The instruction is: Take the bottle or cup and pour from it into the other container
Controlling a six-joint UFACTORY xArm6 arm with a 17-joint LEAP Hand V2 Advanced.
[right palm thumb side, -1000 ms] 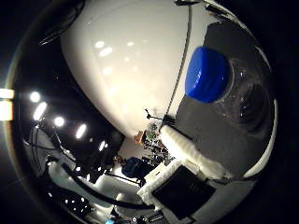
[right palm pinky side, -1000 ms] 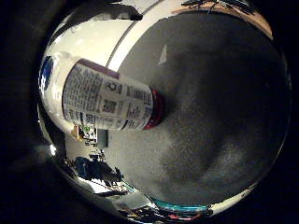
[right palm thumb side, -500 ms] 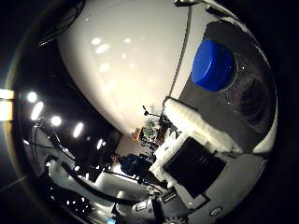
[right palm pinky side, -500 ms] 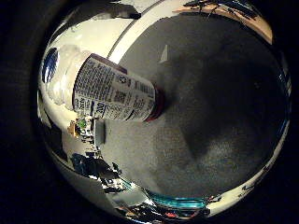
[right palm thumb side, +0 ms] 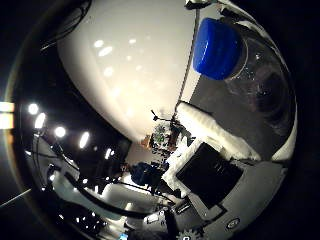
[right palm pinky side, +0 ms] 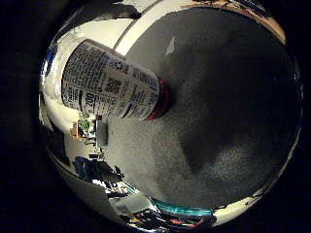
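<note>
In the little finger side view a bottle (right palm pinky side: 109, 82) with a white printed label, a red base and a blue cap stands on a grey table top (right palm pinky side: 224, 116), close to the palm. In the thumb side view a clear container (right palm thumb side: 262, 85) with a blue lid (right palm thumb side: 218, 48) stands on the same grey surface; I cannot tell whether it is the same bottle. My hand (right palm thumb side: 205, 165) shows there as a white finger (right palm thumb side: 215, 128) and black parts, reaching out beside the container and not touching it. The fingers hold nothing.
A white wall (right palm thumb side: 140, 80) rises behind the table's edge. Room clutter (right palm pinky side: 92, 146) shows beyond the table. A teal part (right palm pinky side: 190, 214) sits at the little finger side view's rim. The grey surface beside the bottle is bare.
The bottle sits slightly higher in the little finger side view as the camera shifts. In the thumb side view the blue lid sits nearer the rim, and more of my hand shows.
</note>
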